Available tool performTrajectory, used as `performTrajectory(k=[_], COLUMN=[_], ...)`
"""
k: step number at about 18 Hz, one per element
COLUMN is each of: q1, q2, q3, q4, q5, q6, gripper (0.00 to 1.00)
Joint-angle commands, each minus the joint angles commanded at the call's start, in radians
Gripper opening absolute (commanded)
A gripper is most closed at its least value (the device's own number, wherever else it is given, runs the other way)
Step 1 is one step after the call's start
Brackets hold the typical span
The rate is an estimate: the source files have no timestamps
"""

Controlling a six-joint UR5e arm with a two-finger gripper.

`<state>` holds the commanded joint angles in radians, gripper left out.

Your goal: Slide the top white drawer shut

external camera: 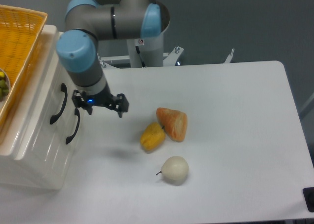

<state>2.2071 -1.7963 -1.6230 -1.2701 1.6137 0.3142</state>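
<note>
**A:** What are the jaws doing?

**B:** They are wide open. The gripper (89,107) points down at the table and its fingers show from above, spread apart with nothing between them. A small blue light glows on the wrist.

**A:** And the drawer?

**B:** The top white drawer (34,116) is at the left edge, just left of the gripper. Its front face slopes toward the camera, with a curved black handle (58,103) on it. The gripper sits beside that handle, a little to its right; whether they touch I cannot say.

**A:** There's a second handle, isn't there?

**B:** Yes, the lower handle (73,126) sits just below and to the right of the first (same curved black shape), on the lower drawer front (46,157).

**A:** Anything near the arm?

**B:** Three pieces of fruit lie to the right of the gripper, apart from it: an orange wedge-shaped piece (172,123) touching a yellow piece (152,136), and a pale pear (175,169) lying alone nearer the camera. None lies between the gripper and the drawer.

**A:** On top of the cabinet?

**B:** An orange woven basket (19,42), cut off by the picture's left edge, with something green (3,84) just showing inside.

**A:** The surface, the room?

**B:** A plain white table (235,135) with rounded corners. The arm's base (147,42) stands at its far edge, and behind it the floor is dark grey.
</note>
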Motion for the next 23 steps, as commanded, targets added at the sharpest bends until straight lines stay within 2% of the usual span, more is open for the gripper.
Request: performTrajectory(k=[6,13,18,23], q1=[0.178,0.37,0.523,0.627], q2=[0.017,0.025,0.04,0.044], q3=[0.0,0.002,-0.006,-0.006], q4=[0.003,0.0,0.002,0.003], q5=[0.012,0.021,0.029,0.159], q6=[0.17,0.429,0.535,0.739], gripper=[1.0,1.0,1.0,1.0])
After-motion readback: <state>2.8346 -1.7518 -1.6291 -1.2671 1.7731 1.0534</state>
